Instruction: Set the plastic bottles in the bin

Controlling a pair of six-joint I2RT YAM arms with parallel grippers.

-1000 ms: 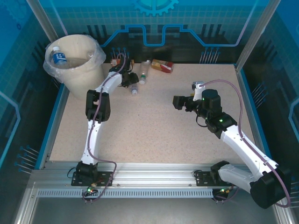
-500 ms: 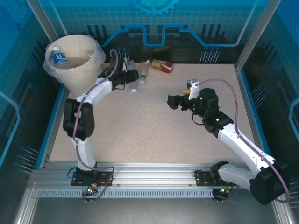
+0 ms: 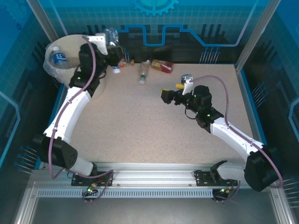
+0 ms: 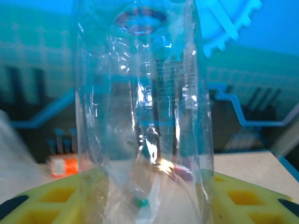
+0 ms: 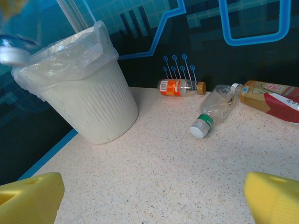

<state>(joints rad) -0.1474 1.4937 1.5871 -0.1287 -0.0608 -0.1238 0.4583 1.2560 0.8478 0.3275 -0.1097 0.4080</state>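
The left arm covers much of the large round cream-white bin (image 3: 63,78) in the top view. It also hides part of the orange-labelled bottle (image 3: 123,62) lying at the table's 12 o'clock edge. In the right wrist view the red and yellow bottle (image 5: 273,95) is cut off at the 3 o'clock edge, and a blurred clear shape at 10 o'clock cannot be made out.

Small print runs down the clear crushed plastic bottle (image 4: 140,116) in the left wrist view, too blurred to read. The other labels are likewise illegible.

The bin, lined with a clear plastic bag (image 5: 70,51), stands at the 10 o'clock corner of the speckled table (image 3: 140,126) and holds 1 blue-labelled bottle (image 3: 57,57). The left gripper (image 4: 148,205) is clenched on the clear crushed plastic bottle, raised by the bin's 2 o'clock rim. The right gripper (image 3: 166,96) is spread wide, grasping nothing, above the table. A clear bottle with a green neck band (image 5: 212,111) lies between the orange-labelled bottle and the red and yellow bottle.
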